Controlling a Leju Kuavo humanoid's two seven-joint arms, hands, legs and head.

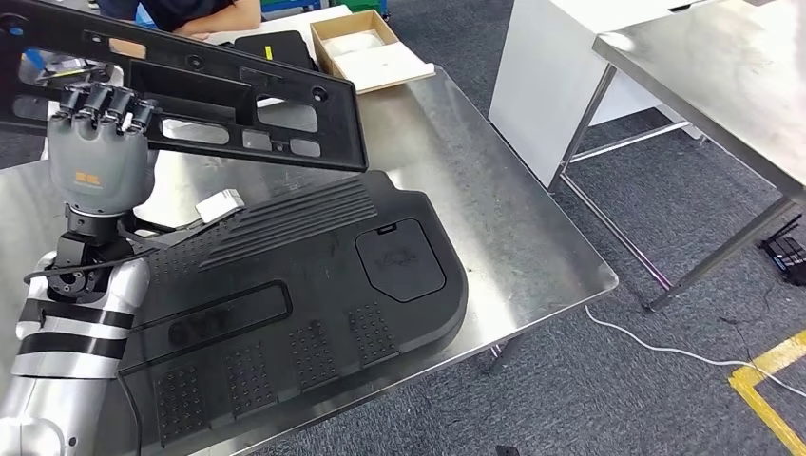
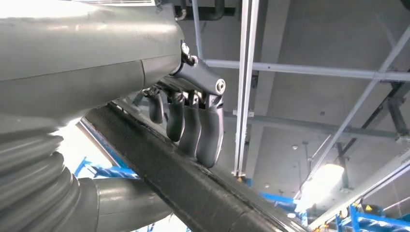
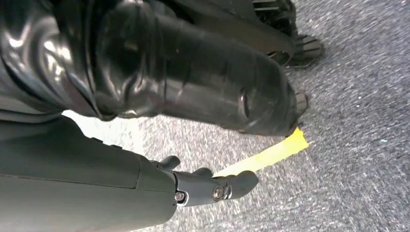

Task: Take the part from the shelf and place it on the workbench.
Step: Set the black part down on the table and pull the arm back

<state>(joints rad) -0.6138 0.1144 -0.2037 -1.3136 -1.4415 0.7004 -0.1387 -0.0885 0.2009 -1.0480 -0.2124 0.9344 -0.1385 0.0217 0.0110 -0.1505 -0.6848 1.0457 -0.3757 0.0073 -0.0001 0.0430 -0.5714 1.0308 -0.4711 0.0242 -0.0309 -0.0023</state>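
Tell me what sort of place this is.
Probably a factory or assembly workshop. Steel workbenches stand on grey carpet with yellow floor tape, large black moulded plastic parts lie on the bench, and the left wrist view shows bare ceiling beams.

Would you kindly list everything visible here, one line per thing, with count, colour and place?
long slotted part: one, black, held above the workbench's far left
large panel: one, black, lying flat on the workbench
workbench: one, bare steel, centre
small block: one, white, at the panel's far edge
cardboard box: one, brown, open, far end of the workbench
second steel table: one, right
floor tape: yellow, lower right
person: one, behind the workbench
left robot hand: grey, gripping the slotted part
right robot hand: dark, hanging above the floor
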